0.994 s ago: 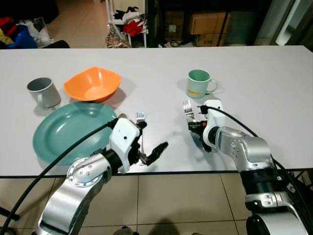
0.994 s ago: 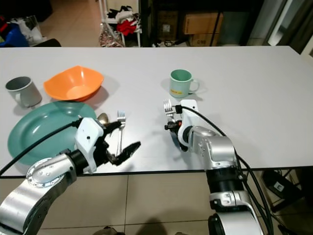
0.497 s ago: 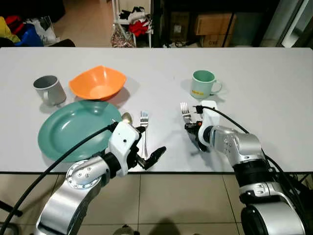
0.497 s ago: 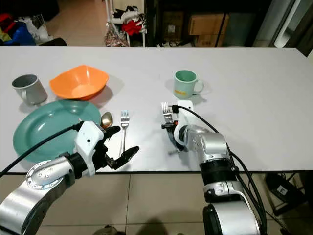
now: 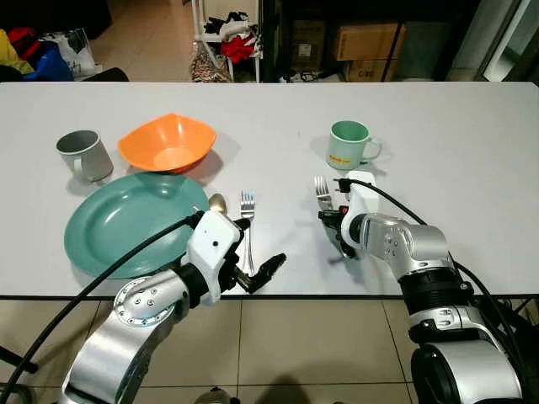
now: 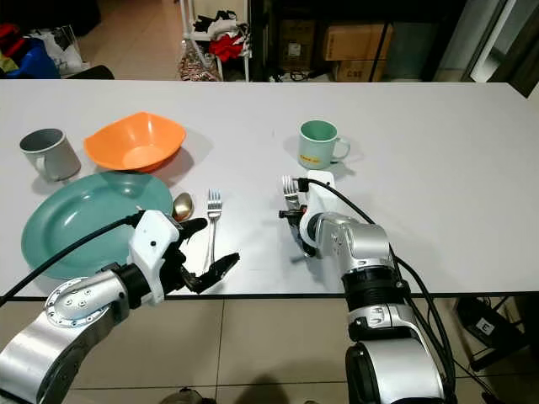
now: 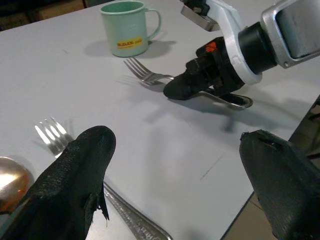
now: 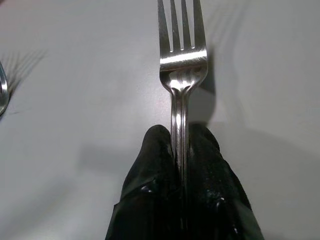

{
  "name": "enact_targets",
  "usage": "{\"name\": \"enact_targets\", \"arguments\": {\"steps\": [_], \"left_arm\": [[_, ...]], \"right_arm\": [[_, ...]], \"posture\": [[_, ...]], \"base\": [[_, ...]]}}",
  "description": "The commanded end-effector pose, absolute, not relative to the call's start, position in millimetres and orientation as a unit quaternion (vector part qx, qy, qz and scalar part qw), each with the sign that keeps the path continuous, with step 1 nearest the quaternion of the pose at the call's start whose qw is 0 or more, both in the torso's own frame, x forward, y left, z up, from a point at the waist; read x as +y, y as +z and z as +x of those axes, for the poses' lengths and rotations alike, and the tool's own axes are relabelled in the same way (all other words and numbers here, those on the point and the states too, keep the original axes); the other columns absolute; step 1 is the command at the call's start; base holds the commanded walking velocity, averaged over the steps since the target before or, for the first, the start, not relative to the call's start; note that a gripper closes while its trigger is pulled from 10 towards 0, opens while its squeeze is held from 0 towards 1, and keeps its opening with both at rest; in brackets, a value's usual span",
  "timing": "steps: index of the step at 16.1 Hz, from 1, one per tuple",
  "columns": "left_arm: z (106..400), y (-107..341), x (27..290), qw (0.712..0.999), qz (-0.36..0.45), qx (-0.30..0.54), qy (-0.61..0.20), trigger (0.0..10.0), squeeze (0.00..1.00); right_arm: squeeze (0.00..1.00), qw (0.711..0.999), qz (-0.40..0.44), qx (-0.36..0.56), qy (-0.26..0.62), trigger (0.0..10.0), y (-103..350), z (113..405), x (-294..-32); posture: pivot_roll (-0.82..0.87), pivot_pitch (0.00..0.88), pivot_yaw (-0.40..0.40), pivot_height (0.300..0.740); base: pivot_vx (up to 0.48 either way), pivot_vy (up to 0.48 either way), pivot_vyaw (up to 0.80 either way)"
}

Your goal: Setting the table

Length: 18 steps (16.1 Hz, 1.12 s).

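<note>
Shiny metal fork (image 8: 182, 75), matt white table (image 5: 472, 143)

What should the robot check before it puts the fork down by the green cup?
1. Right gripper pinching the fork handle: ok.
2. Fork pointing straight out of the fingers: ok.
3. Bare table under the fork: ok.
4. Green mug apart from the fork: ok.
5. Left gripper open, out of the way at the table edge by the other fork: ok.
6. Fork already touching the table: cannot tell.
</note>
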State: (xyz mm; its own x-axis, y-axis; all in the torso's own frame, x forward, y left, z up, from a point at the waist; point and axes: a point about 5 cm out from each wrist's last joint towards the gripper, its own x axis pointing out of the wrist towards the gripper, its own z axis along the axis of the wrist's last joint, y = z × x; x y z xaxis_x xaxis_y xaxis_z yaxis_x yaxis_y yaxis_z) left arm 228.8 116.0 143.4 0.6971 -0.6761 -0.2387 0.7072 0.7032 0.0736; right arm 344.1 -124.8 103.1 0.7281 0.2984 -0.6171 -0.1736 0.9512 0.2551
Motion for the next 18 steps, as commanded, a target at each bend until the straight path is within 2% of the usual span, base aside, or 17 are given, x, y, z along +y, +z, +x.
{"name": "enact_targets", "arguments": {"steps": [1, 5, 6, 7, 8, 9, 10, 16, 18], "left_arm": [[230, 144, 116, 0.917, 0.083, 0.097, -0.378, 10.0, 0.0], [230, 144, 115, 0.917, 0.084, 0.096, -0.379, 10.0, 0.0], [230, 144, 115, 0.917, 0.085, 0.096, -0.379, 10.0, 0.0], [231, 144, 115, 0.917, 0.084, 0.096, -0.379, 10.0, 0.0], [231, 145, 114, 0.917, 0.084, 0.096, -0.378, 10.0, 0.0], [231, 145, 114, 0.917, 0.084, 0.095, -0.378, 10.0, 0.0], [231, 145, 114, 0.917, 0.083, 0.095, -0.377, 10.0, 0.0], [234, 148, 113, 0.921, 0.08, 0.084, -0.371, 10.0, 0.0], [237, 153, 113, 0.927, 0.071, 0.067, -0.363, 10.0, 0.0]], "right_arm": [[0.0, 0.916, 0.103, 0.365, 0.133, 10.0, 100, 340, -121], [0.0, 0.91, 0.103, 0.375, 0.142, 10.0, 99, 337, -117], [0.06, 0.91, 0.102, 0.376, 0.141, 10.0, 99, 337, -117], [0.46, 0.909, 0.101, 0.379, 0.14, 10.0, 99, 337, -117], [0.71, 0.909, 0.1, 0.379, 0.141, 10.0, 100, 337, -118], [0.88, 0.909, 0.099, 0.38, 0.14, 10.0, 100, 337, -118], [0.99, 0.909, 0.099, 0.38, 0.139, 10.0, 100, 337, -118], [1.0, 0.915, 0.086, 0.37, 0.133, 10.0, 104, 339, -122], [1.0, 0.927, 0.063, 0.346, 0.134, 10.0, 117, 339, -129]], "posture": [[0.07, 0.011, 0.037, 0.74], [0.07, 0.011, 0.037, 0.74], [0.07, 0.011, 0.037, 0.74], [0.06, 0.009, 0.035, 0.74], [0.06, 0.01, 0.034, 0.74], [0.06, 0.008, 0.032, 0.74], [0.06, 0.008, 0.032, 0.74], [0.05, 0.0, 0.024, 0.74], [0.05, 0.0, 0.016, 0.74]], "base": [[0.0, 0.0, 0.0], [0.0, 0.0, 0.0], [0.0, 0.0, 0.0], [0.0, 0.0, 0.0], [0.0, 0.0, 0.0], [0.0, 0.0, 0.0], [0.0, 0.0, 0.0], [0.0, 0.0, 0.0], [0.0, 0.0, 0.0]]}}
